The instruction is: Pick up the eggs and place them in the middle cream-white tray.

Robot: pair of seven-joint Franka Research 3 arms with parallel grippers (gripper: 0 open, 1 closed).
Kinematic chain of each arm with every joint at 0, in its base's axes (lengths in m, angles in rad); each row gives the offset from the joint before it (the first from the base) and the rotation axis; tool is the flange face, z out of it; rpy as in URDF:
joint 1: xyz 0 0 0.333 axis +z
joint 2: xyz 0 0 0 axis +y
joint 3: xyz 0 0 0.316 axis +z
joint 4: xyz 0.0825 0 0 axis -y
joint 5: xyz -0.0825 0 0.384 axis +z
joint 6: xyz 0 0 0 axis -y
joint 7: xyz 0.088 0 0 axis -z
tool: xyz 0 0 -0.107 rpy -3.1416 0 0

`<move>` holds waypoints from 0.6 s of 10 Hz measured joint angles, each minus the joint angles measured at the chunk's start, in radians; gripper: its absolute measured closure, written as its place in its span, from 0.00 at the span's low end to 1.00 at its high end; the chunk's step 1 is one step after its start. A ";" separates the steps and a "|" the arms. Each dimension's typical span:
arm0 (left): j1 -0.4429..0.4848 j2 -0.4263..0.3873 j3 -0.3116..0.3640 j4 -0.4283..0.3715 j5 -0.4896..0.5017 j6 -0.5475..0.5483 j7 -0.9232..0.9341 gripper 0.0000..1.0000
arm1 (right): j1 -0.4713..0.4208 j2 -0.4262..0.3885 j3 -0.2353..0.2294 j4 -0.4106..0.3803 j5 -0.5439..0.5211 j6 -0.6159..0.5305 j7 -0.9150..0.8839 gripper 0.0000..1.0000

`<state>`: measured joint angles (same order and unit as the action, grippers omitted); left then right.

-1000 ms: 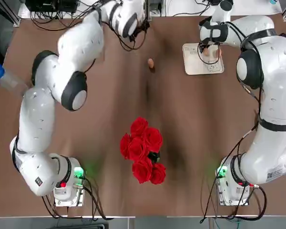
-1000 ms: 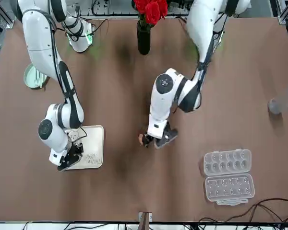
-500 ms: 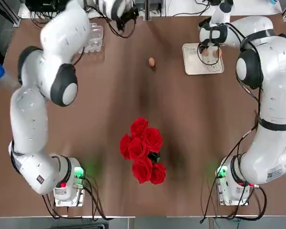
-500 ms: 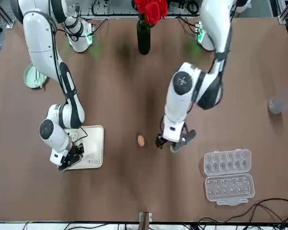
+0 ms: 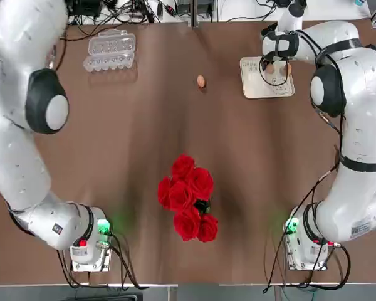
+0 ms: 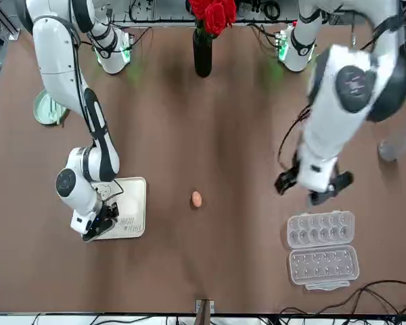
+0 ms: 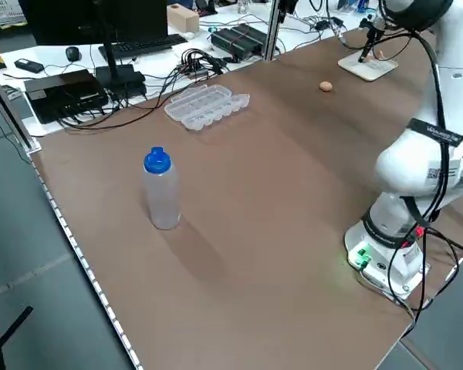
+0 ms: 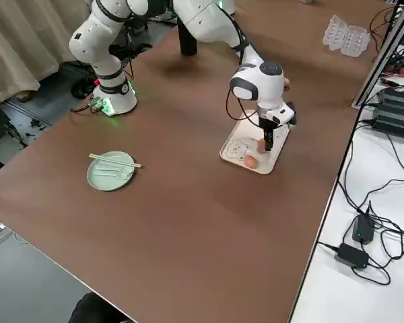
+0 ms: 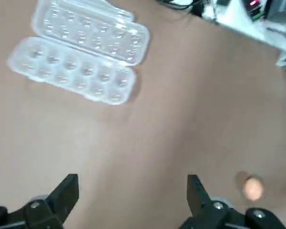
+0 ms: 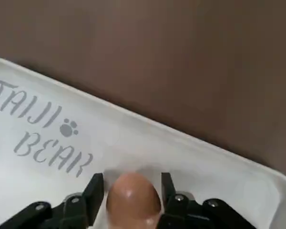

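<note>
Worktop (image 5: 257, 163): brown, fills the overhead view. Rose bunch (image 5: 188, 194): red, in a dark vase, lower centre of the overhead view. Clear egg carton (image 5: 110, 51): lying open and empty at upper left. Bottle (image 7: 162, 193): clear with a blue cap, upright at centre left of the left side view. Pale green plate (image 8: 94, 178): left of centre in the right side view, away from the work. Middle cream-white tray (image 5: 254, 88): upper right of the overhead view, bear drawing and lettering showing. Left claw (image 9: 131, 183): spread wide, empty, above bare worktop near the carton. Right claw (image 10: 132, 181): low over the tray, jaws a little apart on either side of one egg (image 10: 133, 200) that rests on the tray surface, with only slivers of gap. Second egg (image 8: 250, 161): also on the tray, just beside the first. Third egg (image 5: 201, 81): loose on the worktop, upper centre, left of the tray and apart from it. Progress, as judged: two of three eggs placed; the loose one remains to be fetched.
</note>
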<state>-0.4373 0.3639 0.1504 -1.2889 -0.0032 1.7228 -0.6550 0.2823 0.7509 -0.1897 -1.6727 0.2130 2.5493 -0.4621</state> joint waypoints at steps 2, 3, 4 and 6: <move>0.130 -0.058 -0.065 -0.021 0.000 -0.023 0.086 0.00 | 0.000 0.000 0.000 0.000 0.000 0.001 0.000 0.39; 0.190 -0.077 -0.114 -0.030 0.000 -0.024 0.140 0.00 | 0.000 0.000 0.000 0.000 0.000 0.002 0.000 0.36; 0.250 -0.101 -0.169 -0.034 0.000 -0.036 0.218 0.00 | 0.000 0.000 0.000 0.000 0.000 0.003 0.000 0.36; 0.344 -0.183 -0.238 -0.042 -0.001 -0.136 0.362 0.00 | 0.000 0.000 0.001 0.000 0.000 0.004 0.000 0.33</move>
<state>-0.0930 0.1812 -0.0878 -1.3310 -0.0045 1.5871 -0.2934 0.2818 0.7509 -0.1890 -1.6724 0.2131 2.5530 -0.4621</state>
